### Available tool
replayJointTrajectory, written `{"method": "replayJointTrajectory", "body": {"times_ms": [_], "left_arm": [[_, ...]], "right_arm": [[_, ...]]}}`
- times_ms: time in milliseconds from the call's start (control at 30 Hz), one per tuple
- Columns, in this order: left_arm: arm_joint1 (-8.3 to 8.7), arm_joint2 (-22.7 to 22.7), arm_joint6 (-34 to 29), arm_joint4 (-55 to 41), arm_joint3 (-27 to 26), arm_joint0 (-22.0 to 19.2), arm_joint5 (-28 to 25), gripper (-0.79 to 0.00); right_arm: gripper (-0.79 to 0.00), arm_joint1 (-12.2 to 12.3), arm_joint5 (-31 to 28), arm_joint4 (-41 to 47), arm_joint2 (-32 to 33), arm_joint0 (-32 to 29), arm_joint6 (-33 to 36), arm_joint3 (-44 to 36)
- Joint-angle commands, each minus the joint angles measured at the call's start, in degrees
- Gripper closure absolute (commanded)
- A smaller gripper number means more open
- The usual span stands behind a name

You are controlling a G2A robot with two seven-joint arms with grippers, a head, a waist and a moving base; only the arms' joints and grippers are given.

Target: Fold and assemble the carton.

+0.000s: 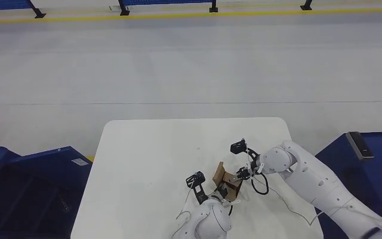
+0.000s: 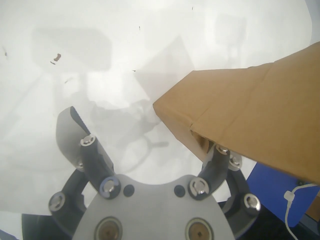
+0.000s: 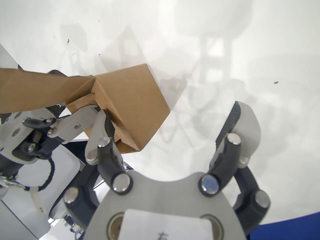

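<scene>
**Carton held between two spread pairs of jaws**

The brown carton [image 1: 227, 177] [image 2: 250, 116] [image 3: 132, 101] is over the near part of the white bench [image 1: 155, 155], a little right of its middle, partly folded, with one flap running out long and flat from a boxed corner. Whether any part of it rests on the bench cannot be told.

The left jaws come up from the near edge and stand wide apart. One fingertip [image 2: 220, 151] is tucked under the carton's lower edge, touching the cardboard. The other fingertip [image 2: 71, 123] hangs free over bare bench, well apart from the carton.

The right jaws come in from the right side and are also spread wide, clamping nothing. One fingertip [image 3: 106, 123] lies against the carton's folded corner (just beside a finger of the left jaws, which meets the same corner). The other fingertip [image 3: 240, 121] is clear of the carton, over the bench.

A blue bin [image 1: 42, 179] stands off the bench's left side.
</scene>
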Motion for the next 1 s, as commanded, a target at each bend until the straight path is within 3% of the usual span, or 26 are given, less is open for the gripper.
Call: {"method": "replayJointTrajectory", "body": {"times_ms": [0, 233, 400, 500, 567, 767, 967], "left_arm": [[0.26, 0.05, 0.54, -0.27, -1.82, 0.33, 0.00, -0.785], [2.95, -0.34, -0.64, -0.05, -13.27, 3.52, 0.00, -0.785], [6.66, -5.27, -1.01, 2.63, -28.22, 7.92, -1.36, -0.785], [7.76, -8.14, 0.82, 4.69, -31.76, 10.84, -1.02, -0.785], [7.77, -10.06, 0.38, 3.71, -30.68, 10.42, -0.74, -0.785], [6.93, -9.26, -4.62, 5.11, -17.49, 2.61, 0.00, -0.785], [5.74, -6.86, -8.96, 6.75, -10.79, -0.92, 0.00, -0.785]], "right_arm": [[-0.785, 0.09, -0.33, 0.37, 0.73, -0.14, -0.35, -0.48], [-0.785, 1.64, -2.66, 3.03, 5.79, -2.07, -0.28, -2.94], [-0.785, 4.69, -5.84, 6.28, 13.00, -8.18, 2.45, -7.56], [-0.785, 6.75, -5.64, 4.59, 17.35, -13.43, 3.91, -11.19], [-0.785, 8.03, -4.47, 3.19, 20.25, -17.15, 4.67, -13.93], [-0.785, 10.76, 1.54, -4.62, 26.38, -27.30, 5.92, -21.33], [-0.785, 10.57, 6.48, -6.82, 25.97, -29.36, 3.44, -22.40]]}}
